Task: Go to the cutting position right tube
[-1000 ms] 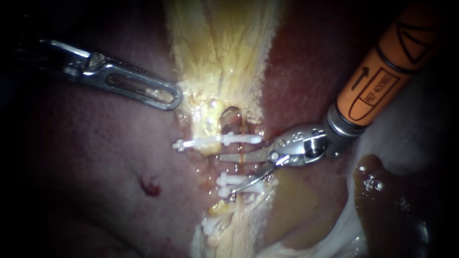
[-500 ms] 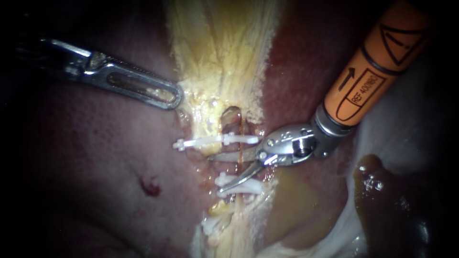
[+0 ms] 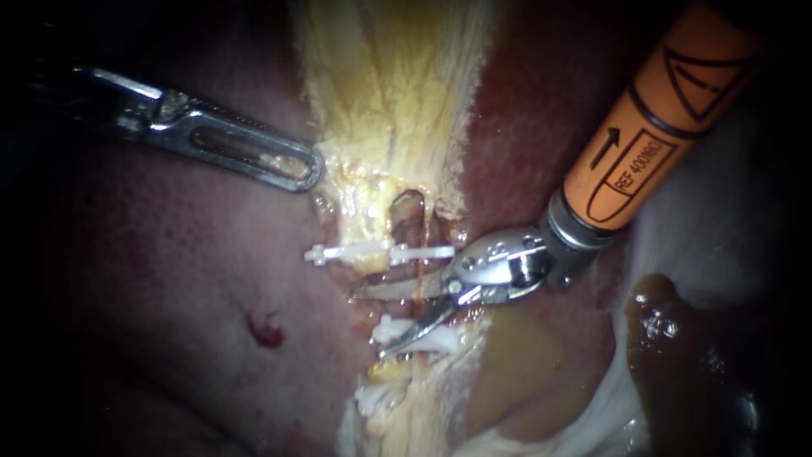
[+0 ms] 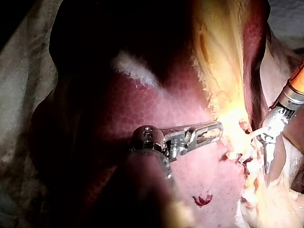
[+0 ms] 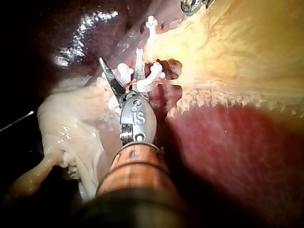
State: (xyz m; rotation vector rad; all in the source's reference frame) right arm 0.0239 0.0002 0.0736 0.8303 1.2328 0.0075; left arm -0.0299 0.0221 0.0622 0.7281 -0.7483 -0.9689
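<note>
A thin reddish tube [image 3: 420,272] runs down the yellow tissue strip, at the right of the clipped stalk. White clips cross the stalk above [image 3: 381,251] and below [image 3: 419,340]. My right instrument [image 3: 369,319], with an orange shaft and scissor blades, stands open, one blade behind the tube and one lower in front, straddling it between the clips. In the right wrist view the blades [image 5: 122,66] spread among the clips [image 5: 149,81]. My left instrument [image 3: 292,167] is shut on the yellow tissue's edge [image 3: 331,173], above and left of the clips, as its own view [image 4: 209,131] also shows.
Dark red liver [image 3: 169,288] lies left of the strip, with a small bleeding spot [image 3: 266,330]. More liver [image 3: 524,127] lies on the right. Pale tissue and brown fluid [image 3: 668,338] sit at lower right, beneath the orange shaft [image 3: 651,127].
My right instrument has slid leftward: its open blades now reach farther across the tube between the clips. The left instrument has held still.
</note>
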